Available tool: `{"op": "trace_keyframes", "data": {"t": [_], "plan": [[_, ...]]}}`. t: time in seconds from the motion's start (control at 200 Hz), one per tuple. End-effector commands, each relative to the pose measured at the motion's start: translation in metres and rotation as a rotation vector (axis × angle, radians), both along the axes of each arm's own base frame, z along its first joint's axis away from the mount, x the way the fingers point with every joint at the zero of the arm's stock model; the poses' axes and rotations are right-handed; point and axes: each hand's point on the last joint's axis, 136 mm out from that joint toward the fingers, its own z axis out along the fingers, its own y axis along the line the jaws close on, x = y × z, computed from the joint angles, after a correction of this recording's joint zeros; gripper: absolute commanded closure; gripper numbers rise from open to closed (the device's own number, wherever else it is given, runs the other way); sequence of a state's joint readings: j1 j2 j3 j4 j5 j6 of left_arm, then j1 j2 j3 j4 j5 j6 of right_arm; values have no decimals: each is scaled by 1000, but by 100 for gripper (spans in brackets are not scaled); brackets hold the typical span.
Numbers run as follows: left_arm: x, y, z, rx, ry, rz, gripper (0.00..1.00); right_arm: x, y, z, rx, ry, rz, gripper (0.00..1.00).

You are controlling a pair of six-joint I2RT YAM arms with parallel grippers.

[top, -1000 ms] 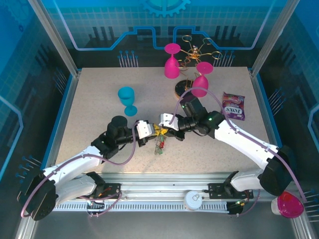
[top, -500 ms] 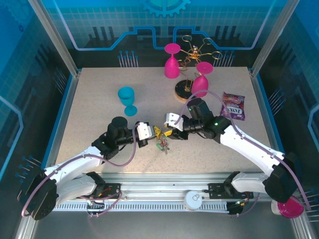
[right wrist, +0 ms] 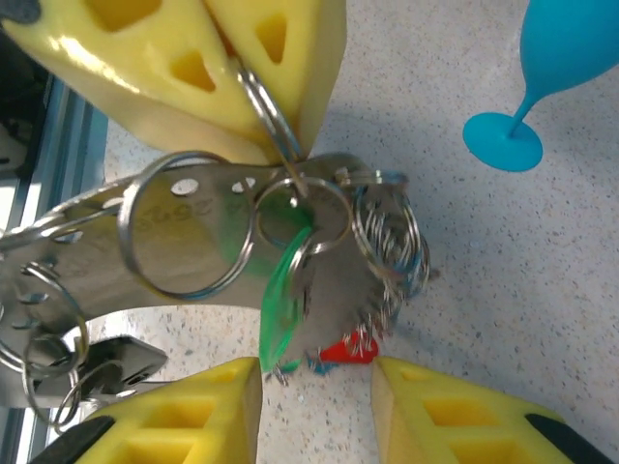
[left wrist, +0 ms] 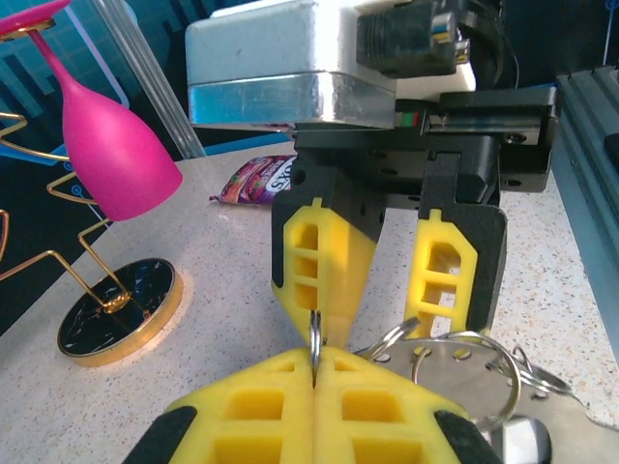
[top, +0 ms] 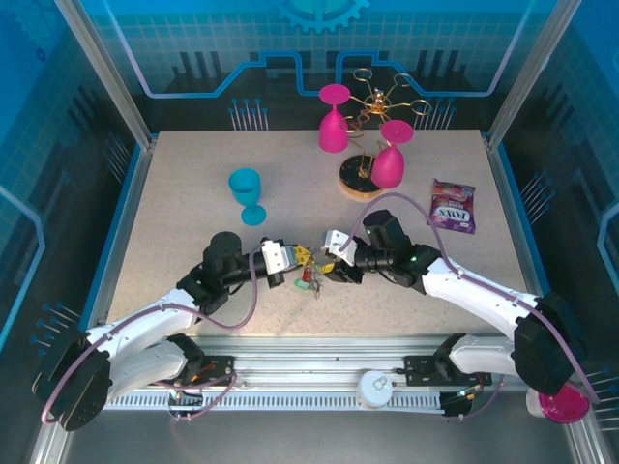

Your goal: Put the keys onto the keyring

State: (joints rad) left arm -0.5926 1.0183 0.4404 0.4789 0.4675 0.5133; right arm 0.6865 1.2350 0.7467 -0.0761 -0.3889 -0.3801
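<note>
Left gripper (top: 298, 257) clamps tight on the keyring (right wrist: 263, 101), near the middle of the table's (top: 193, 193) near edge; the keys (right wrist: 280, 290) dangle beneath, at the mouth of the right gripper's (right wrist: 316, 401) parted, empty jaws.

Seen from above, the keys (top: 311, 280) are too small to tell apart; the right wrist view crops the blue glass (right wrist: 571, 39) at its bowl.
</note>
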Motion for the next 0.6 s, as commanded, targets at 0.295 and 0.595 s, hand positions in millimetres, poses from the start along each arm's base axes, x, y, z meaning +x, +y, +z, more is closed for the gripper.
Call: {"op": "trace_keyframes", "data": {"t": [0.295,0.595], "plan": [[-3,4,25,-122,-33,-16,100,-8,27,18,157,-7,60,60],[-3,5,32,-155,-34,-17,100,0,33,19,176,-30,27,68]]}}
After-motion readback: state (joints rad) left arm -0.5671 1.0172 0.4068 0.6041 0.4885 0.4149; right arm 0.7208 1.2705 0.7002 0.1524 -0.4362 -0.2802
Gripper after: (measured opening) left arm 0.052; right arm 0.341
